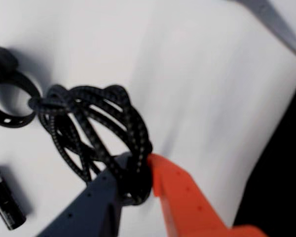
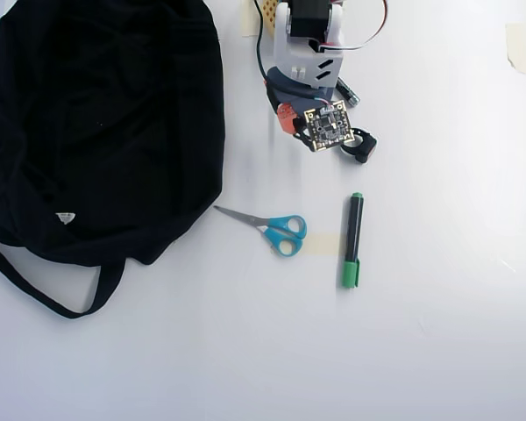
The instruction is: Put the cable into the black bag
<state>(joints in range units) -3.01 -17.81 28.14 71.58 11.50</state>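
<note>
My hand (image 1: 138, 180), one dark finger and one orange, is closed on a coiled black braided cable (image 1: 89, 128) above the white counter (image 1: 197, 74). In the wrist view a black strap loop (image 1: 10, 106) lies to the cable's left. From overhead, the black bag (image 2: 105, 132) sits well apart at the left; blue-handled scissors (image 2: 276, 230) and a green marker (image 2: 352, 239) lie below my arm.
</note>
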